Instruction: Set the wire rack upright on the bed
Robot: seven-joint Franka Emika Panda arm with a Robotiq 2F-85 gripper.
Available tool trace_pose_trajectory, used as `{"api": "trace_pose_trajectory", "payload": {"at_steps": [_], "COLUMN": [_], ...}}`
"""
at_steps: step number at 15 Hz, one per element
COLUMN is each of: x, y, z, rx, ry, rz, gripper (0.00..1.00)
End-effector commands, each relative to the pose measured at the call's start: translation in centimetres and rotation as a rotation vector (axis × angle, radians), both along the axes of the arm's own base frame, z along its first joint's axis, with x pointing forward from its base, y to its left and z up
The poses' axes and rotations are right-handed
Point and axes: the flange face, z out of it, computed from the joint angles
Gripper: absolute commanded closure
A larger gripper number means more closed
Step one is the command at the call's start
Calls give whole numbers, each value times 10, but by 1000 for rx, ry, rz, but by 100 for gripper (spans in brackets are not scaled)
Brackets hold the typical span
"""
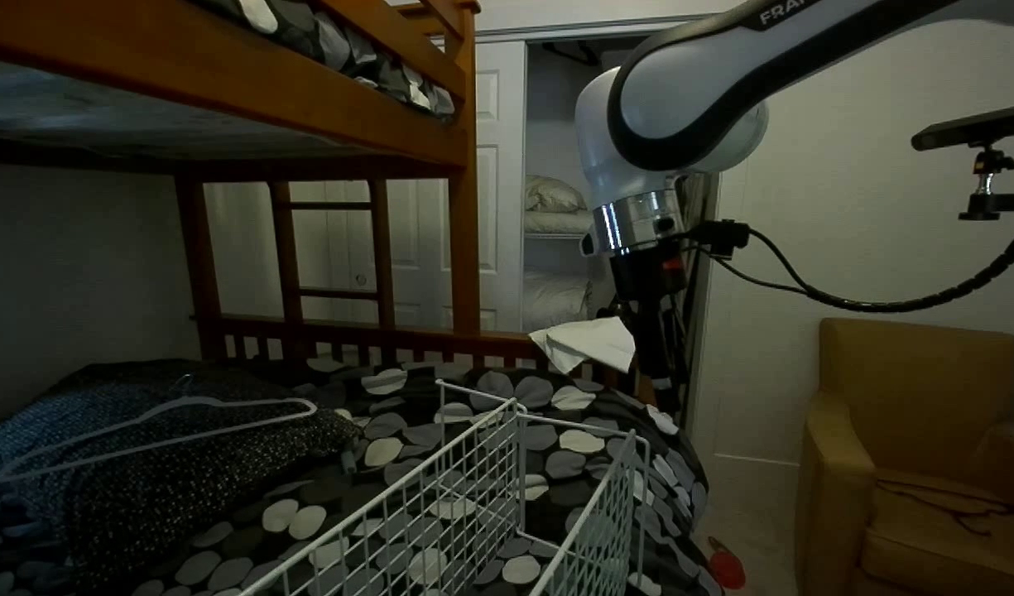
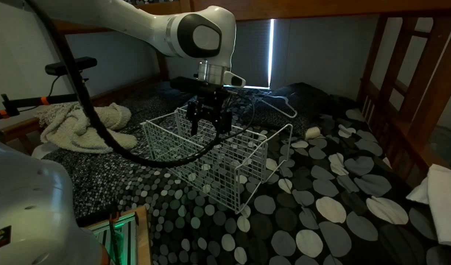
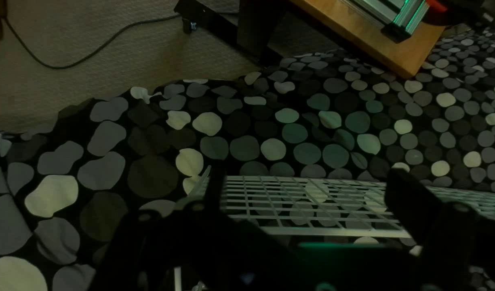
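Wire-grid shelving rack (image 2: 210, 173) lies sideways on dot-covered bunk bed (image 2: 280, 213), tiers (image 1: 606, 521) vertical. Gripper (image 3: 306, 176) above, fingers (image 3: 409, 200) spread, empty. Best: pinch top wire (image 1: 588, 503) opposite leg ends (image 2: 289, 143), lift, roll slowly until legs face down.

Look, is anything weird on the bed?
Yes. The wire rack seems tipped over on the bed: its two grids stand on edge instead of lying flat. A hanger lies there too, not hung up.

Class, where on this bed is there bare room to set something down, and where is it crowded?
Free: dotted cover between the wire rack and white cloth, and between rack and wooden board. Crowded: the rack's own spot, around the hanger, and by the bunched cream throw.
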Motion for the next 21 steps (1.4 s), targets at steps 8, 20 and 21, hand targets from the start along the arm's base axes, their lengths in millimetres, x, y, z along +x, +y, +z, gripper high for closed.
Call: {"api": "trace_pose_trajectory", "payload": {"at_steps": [8,20,21], "x": [-20,-29,-29], "y": [55,102,102], "z": [-55,-110,-112], "rx": [-51,-11,-15], "ry": [63,-164,-180], "rz": [112,186,184], "gripper": [0,0,0]}}
